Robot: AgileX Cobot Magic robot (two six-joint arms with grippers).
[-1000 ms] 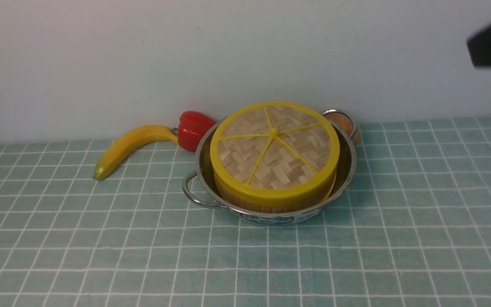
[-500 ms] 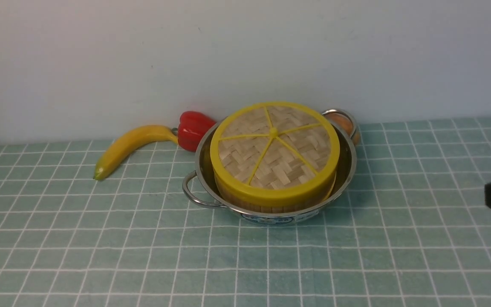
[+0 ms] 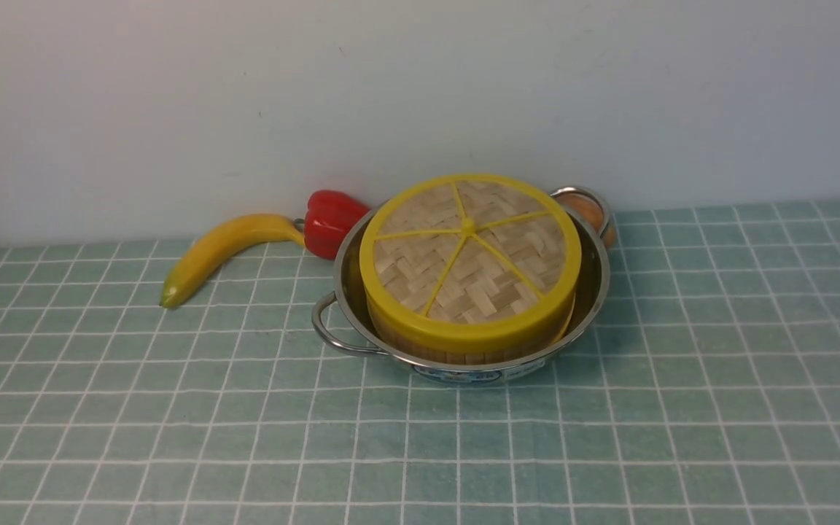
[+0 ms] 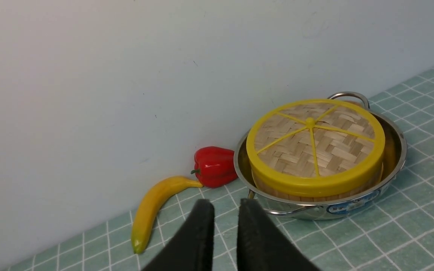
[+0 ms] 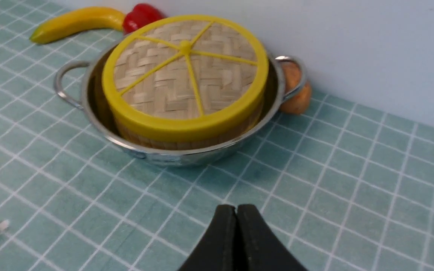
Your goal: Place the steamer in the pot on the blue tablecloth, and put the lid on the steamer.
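Lid [image 3: 469,251] caps steamer [image 3: 464,350] in pot [image 3: 595,292], apart from both empty end effectors: right [image 5: 236,209] clenched, left [image 4: 224,207] slightly parted.

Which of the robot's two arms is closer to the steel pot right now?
Right, probably. The right tool is well away from the pot, which looms large in its wrist view. The left tool sits farther back, on the banana side.

The tabletop's blue tablecloth [image 3: 682,408] has the pot [image 3: 595,292] mid-frame, banana [image 3: 223,244] and red pepper [image 3: 329,219] upper left.
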